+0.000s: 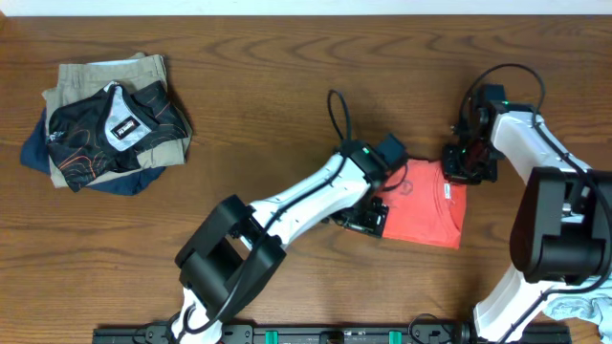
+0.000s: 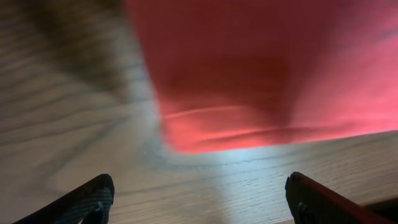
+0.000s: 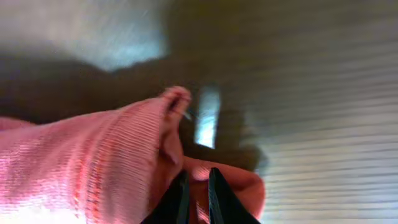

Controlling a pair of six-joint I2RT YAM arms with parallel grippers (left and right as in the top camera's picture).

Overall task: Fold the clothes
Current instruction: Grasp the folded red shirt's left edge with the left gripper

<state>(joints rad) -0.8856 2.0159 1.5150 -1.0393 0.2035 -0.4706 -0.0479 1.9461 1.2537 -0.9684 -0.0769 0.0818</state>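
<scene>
The coral-red T-shirt [image 1: 427, 204] lies folded into a small rectangle right of the table's middle; no lettering shows. My left gripper [image 1: 368, 216] hovers at its left edge, jaws wide open and empty. In the left wrist view the open fingers [image 2: 199, 199] frame bare wood, with the shirt's corner [image 2: 261, 74] just beyond them. My right gripper [image 1: 466, 164] sits at the shirt's upper right corner. In the right wrist view its fingers [image 3: 198, 186] are shut on a bunched fold of the red fabric [image 3: 106, 162].
A pile of other clothes [image 1: 107, 122], khaki, dark blue and black patterned, lies at the far left. A pale cloth [image 1: 585, 308] shows at the bottom right corner. A black rail [image 1: 287, 334] runs along the front edge.
</scene>
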